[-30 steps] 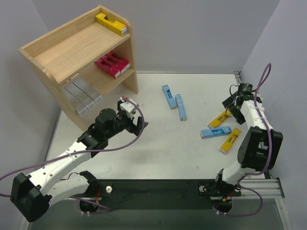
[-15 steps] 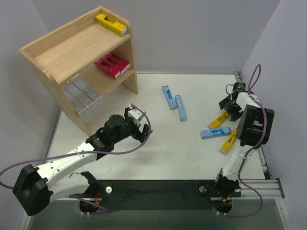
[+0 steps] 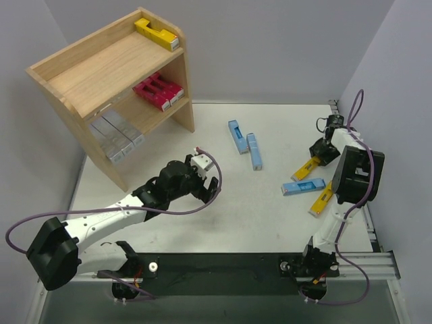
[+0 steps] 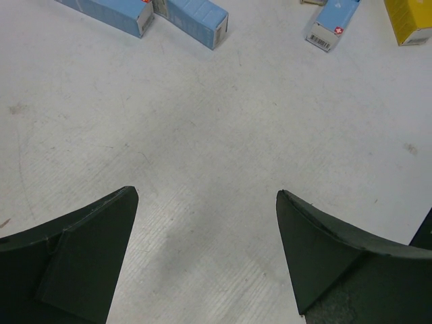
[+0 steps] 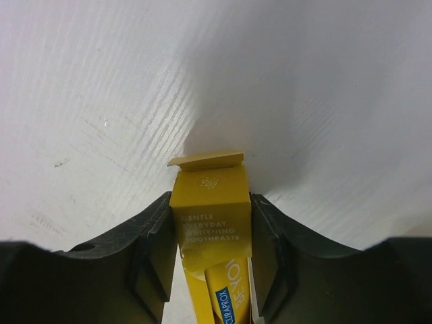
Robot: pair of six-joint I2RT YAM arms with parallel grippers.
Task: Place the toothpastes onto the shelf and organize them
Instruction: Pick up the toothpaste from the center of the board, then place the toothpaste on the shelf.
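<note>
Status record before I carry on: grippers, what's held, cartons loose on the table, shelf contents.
Left gripper: open, over bare table, empty
Right gripper: shut on held yellow carton, at its end
Loose on table: three light blue cartons, one other yellow carton
Shelf: shelved yellow carton on top, magenta cartons below, silver-grey cartons lowest
</note>
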